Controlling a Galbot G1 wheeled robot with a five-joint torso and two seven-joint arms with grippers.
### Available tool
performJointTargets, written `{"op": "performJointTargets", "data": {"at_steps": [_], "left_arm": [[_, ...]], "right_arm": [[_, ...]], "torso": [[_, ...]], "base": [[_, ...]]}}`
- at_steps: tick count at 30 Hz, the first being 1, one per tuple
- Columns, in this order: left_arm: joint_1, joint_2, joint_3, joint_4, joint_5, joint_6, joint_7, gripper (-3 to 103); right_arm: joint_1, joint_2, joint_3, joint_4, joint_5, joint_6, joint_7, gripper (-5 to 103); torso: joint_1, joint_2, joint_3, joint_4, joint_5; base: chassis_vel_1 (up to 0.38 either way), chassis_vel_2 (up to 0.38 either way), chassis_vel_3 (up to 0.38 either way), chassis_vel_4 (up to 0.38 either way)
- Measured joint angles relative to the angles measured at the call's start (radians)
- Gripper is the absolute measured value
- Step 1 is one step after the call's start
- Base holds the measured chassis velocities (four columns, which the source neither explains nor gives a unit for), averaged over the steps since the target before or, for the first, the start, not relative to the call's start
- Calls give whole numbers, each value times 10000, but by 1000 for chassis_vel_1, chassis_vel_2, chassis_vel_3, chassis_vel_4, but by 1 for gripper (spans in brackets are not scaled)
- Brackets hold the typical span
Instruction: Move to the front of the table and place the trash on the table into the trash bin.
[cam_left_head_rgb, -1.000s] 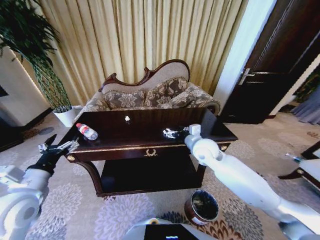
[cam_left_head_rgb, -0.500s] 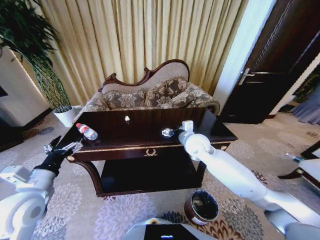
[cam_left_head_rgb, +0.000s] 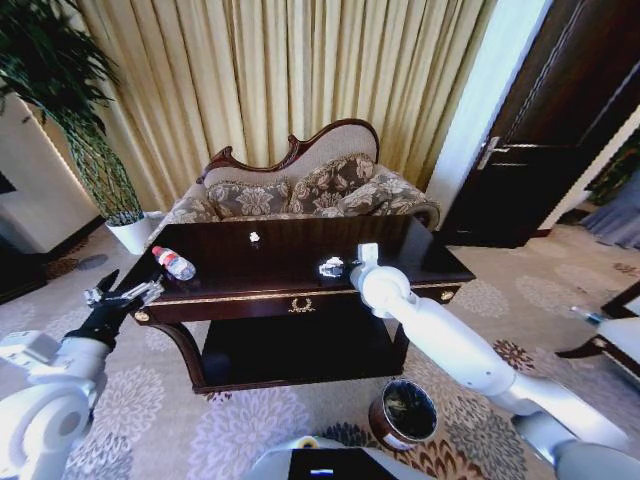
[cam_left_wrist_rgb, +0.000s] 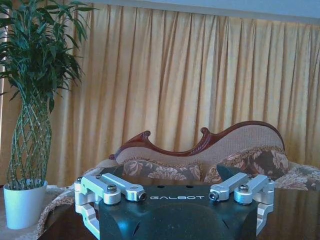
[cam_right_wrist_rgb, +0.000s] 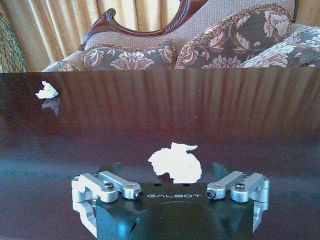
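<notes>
The dark glossy table (cam_left_head_rgb: 420, 262) stands right in front of me. A clear bottle with a red cap (cam_left_head_rgb: 173, 262) lies near its left end. One small white wad (cam_left_head_rgb: 254, 237) sits at the table's back middle, seen farther off as the wad (cam_right_wrist_rgb: 46, 91) in the right wrist view. My right gripper (cam_left_head_rgb: 335, 268) is low over the tabletop, open, with a second white wad (cam_right_wrist_rgb: 175, 164) on the wood between its fingers (cam_right_wrist_rgb: 226, 169). My left gripper (cam_left_head_rgb: 125, 295) hangs open off the table's left front corner. The brown trash bin (cam_left_head_rgb: 403, 412) stands on the carpet, front right.
A patterned sofa (cam_left_head_rgb: 300, 190) with a carved wood back stands behind the table before yellow curtains. A potted plant (cam_left_head_rgb: 125, 225) is at the back left and a dark door (cam_left_head_rgb: 540, 150) at the right. The table has a low shelf (cam_left_head_rgb: 290, 350).
My right arm has slid left along the tabletop, bringing its open fingers around the white wad. The left gripper has shifted only slightly beside the table corner.
</notes>
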Motion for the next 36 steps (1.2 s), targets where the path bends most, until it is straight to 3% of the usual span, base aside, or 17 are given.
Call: {"op": "performJointTargets", "data": {"at_steps": [8,10,17,21,22,24,32,34,35,36], "left_arm": [[-36,-115,48,-13,35,-83,33,100],[-36,-115,46,-9,53,-122,35,100],[-32,-44,-26,10,47,-152,45,100],[-35,-33,-4,11,46,-152,41,100],[-73,-2,115,11,54,-152,36,100],[-107,9,177,11,62,-148,29,100],[-188,134,246,76,60,-121,-61,100],[-210,206,251,121,50,-119,-94,100],[-210,206,251,121,50,-119,-94,100],[-220,231,253,154,44,-119,-101,100]], "right_arm": [[-6,-126,-68,23,-319,12,-55,68],[-6,-143,-86,23,-453,21,-117,68],[-106,-210,-91,77,-695,57,-311,36],[-177,-271,-45,133,-762,74,-389,30],[-307,-384,73,221,-818,122,-452,14],[-374,-426,159,307,-829,191,-463,4],[-534,-447,738,848,-1144,800,-298,0],[-853,-733,1314,1077,-2155,1303,-1032,0],[-853,-733,1314,1077,-2155,1303,-1032,0],[-1371,-1076,1972,1263,-3108,1540,-1763,0]], "torso": [[0,0,0,0,0],[0,0,0,0,0],[0,1,0,0,1],[-1,1,0,0,0],[0,0,0,-1,1],[-1,1,0,-1,0],[-1,0,0,3,1],[0,1,0,3,1],[0,1,0,3,1],[0,1,0,3,0]], "base": [[0,0,0,0],[0,0,0,0],[0,0,0,0],[0,0,0,0],[0,0,0,0],[0,0,0,0],[0,0,0,0],[0,0,0,0],[0,0,0,0],[0,0,0,0]]}}
